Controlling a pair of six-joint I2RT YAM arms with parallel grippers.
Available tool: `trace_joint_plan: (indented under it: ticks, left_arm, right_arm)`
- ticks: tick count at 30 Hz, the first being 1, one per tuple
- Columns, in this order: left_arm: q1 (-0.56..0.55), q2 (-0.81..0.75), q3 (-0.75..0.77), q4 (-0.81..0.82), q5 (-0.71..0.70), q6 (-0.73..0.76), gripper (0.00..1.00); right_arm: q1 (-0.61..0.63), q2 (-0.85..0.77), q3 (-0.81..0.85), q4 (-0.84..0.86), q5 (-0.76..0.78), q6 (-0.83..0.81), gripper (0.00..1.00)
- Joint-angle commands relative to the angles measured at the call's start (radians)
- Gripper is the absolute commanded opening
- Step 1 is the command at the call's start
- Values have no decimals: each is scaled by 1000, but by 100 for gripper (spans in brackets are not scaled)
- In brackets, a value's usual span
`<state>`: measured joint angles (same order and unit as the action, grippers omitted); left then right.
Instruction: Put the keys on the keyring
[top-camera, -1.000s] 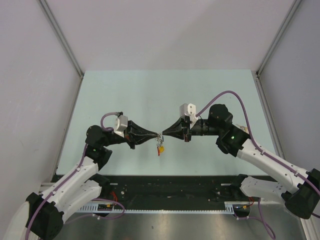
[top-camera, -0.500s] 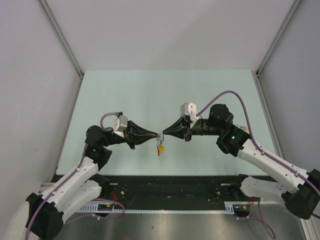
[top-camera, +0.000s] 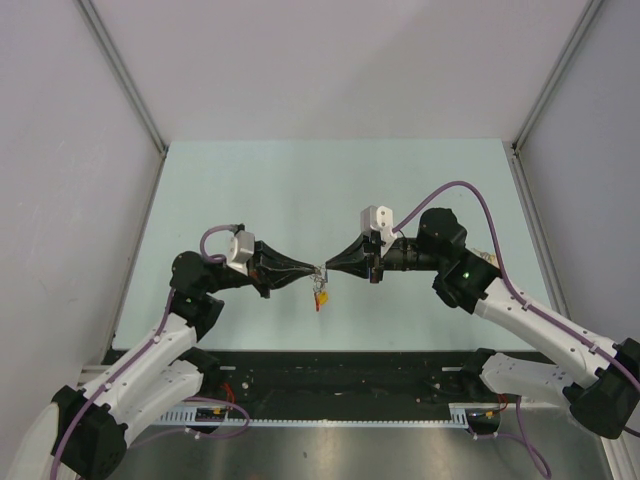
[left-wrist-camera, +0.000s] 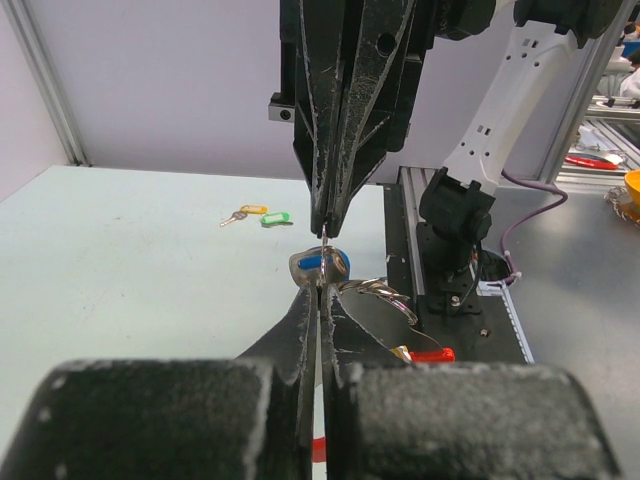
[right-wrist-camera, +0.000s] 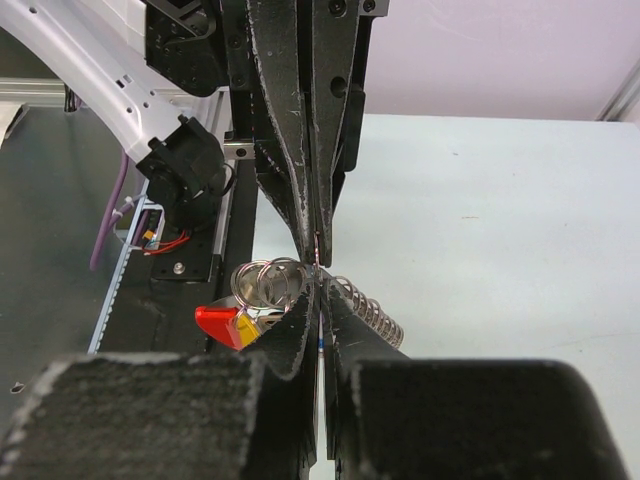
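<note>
Hardly anything has moved over the last second: in the top view the left gripper (top-camera: 314, 270) reaches in from 9 o'clock and the right gripper (top-camera: 329, 267) from 3 o'clock, tips almost touching above the table (top-camera: 330, 180). Both finger pairs are pressed together. The left seems to pinch the wire of the keyring (left-wrist-camera: 375, 292), whose red band (left-wrist-camera: 432, 355) hangs toward 6 o'clock. The right appears to nip the blue-headed key (left-wrist-camera: 320, 263), though the exact contact is hidden. That key's head is right at the right gripper's tips. Two loose keys (left-wrist-camera: 258, 214) lie on the table at 10 o'clock in the left wrist view. The key could slip or swivel in so small a pinch, and a slight misalignment would let it skate off the ring's coil and drop.
</note>
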<state>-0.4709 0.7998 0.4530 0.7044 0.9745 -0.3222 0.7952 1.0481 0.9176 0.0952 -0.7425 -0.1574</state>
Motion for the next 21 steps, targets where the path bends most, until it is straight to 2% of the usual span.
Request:
trace_joint_plan:
  ticks: [1,21]
  left_arm:
    - [-3,-13,0,66,-8,6,0]
    - [-8,-10,-2,70,6,3,0]
  right_arm:
    - [1,-7,4,40,-15,7,0]
    - [16,10,6,70,-28,36,0]
